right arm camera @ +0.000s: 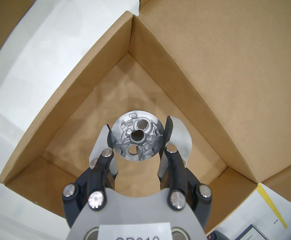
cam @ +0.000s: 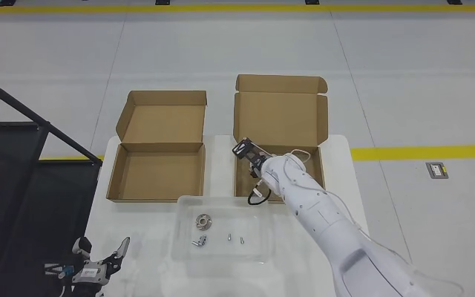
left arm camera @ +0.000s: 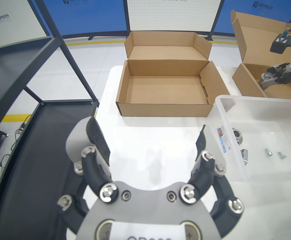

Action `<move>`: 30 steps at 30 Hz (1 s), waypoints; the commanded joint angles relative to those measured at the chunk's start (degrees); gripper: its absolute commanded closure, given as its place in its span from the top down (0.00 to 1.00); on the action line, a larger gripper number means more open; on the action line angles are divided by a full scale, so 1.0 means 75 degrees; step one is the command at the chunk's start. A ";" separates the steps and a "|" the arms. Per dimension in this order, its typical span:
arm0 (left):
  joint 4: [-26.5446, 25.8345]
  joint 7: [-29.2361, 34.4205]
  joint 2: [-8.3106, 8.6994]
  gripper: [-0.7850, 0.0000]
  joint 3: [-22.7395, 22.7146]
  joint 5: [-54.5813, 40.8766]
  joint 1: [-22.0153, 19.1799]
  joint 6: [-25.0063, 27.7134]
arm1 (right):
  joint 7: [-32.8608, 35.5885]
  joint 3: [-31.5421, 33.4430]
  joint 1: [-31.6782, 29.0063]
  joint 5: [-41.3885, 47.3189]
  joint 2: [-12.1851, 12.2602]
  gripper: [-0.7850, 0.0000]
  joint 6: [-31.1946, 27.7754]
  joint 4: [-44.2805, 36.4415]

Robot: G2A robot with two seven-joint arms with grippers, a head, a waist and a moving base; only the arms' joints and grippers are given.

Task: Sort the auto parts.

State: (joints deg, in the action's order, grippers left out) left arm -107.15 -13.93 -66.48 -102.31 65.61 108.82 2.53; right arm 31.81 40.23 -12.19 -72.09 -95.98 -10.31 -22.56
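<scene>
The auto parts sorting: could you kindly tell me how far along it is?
Done: nothing shows yet; the left box is bare. In hand: the right gripper holds a round disc over the right box floor. Remaining: a round part, a bracket and two bolts lie in the clear bin; the left gripper hangs open.

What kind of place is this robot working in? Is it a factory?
Probably a factory or workshop floor. There are yellow lines painted on the floor, a white pegboard behind, and a clear bin of small metal parts beside cardboard boxes. The right gripper holds a round metal part.
</scene>
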 commanded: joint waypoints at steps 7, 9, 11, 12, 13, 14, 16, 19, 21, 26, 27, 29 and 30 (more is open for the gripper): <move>0.0000 0.0000 0.0000 1.00 0.0000 0.0000 0.0000 0.0000 | -0.0094 0.0086 0.0032 -0.0057 -0.0002 0.81 -0.0037 0.0046; 0.0000 0.0000 0.0000 1.00 0.0000 0.0000 0.0000 0.0000 | -0.0094 0.0096 0.0017 -0.0088 0.0001 0.87 -0.0070 0.0021; 0.0000 0.0000 0.0000 1.00 0.0000 0.0000 0.0000 0.0000 | -0.0090 0.0114 0.0006 -0.0106 0.0005 0.94 -0.0081 0.0004; 0.0000 0.0000 0.0000 1.00 0.0000 0.0000 0.0000 0.0000 | -0.0105 0.0128 -0.0002 -0.0103 0.0006 0.97 -0.0098 -0.0010; 0.0000 0.0000 0.0000 1.00 0.0000 0.0000 0.0000 0.0000 | -0.0116 0.0141 -0.0008 -0.0107 0.0010 0.99 -0.0112 -0.0013; 0.0000 0.0000 0.0000 1.00 0.0000 0.0000 0.0000 0.0000 | -0.0124 0.0157 -0.0012 -0.0107 0.0013 1.00 -0.0113 -0.0017; 0.0000 0.0000 0.0000 1.00 0.0000 0.0000 0.0000 0.0000 | -0.0193 0.0206 -0.0014 -0.0093 0.0031 1.00 -0.0139 -0.0039; 0.0000 0.0000 0.0000 1.00 0.0000 0.0000 0.0000 0.0000 | -0.0528 0.0336 -0.0032 -0.0006 0.0104 1.00 -0.0478 -0.0138; 0.0000 0.0000 0.0000 1.00 0.0000 0.0000 0.0000 0.0000 | -0.0634 0.0412 -0.0042 -0.0028 0.0170 1.00 -0.0589 -0.0208; 0.0000 0.0000 0.0000 1.00 0.0000 0.0000 0.0000 0.0000 | -0.1008 0.0666 -0.0222 -0.0095 0.0404 1.00 -0.0973 -0.0727; 0.0000 0.0000 0.0000 1.00 0.0000 0.0000 0.0000 0.0000 | -0.1041 0.0713 -0.0295 -0.0153 0.0462 1.00 -0.1032 -0.0912; 0.0000 0.0000 0.0000 1.00 0.0000 0.0000 0.0000 0.0000 | -0.1035 0.0826 -0.0474 -0.0315 0.0598 1.00 -0.1089 -0.1367; 0.0000 0.0000 0.0000 1.00 0.0000 0.0000 0.0000 0.0000 | -0.0985 0.0888 -0.0591 -0.0411 0.0672 1.00 -0.1118 -0.1652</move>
State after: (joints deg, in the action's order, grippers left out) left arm -107.15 -13.93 -66.48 -102.31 65.61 108.82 2.53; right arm 24.01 46.38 -15.67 -74.38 -91.57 -18.54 -32.45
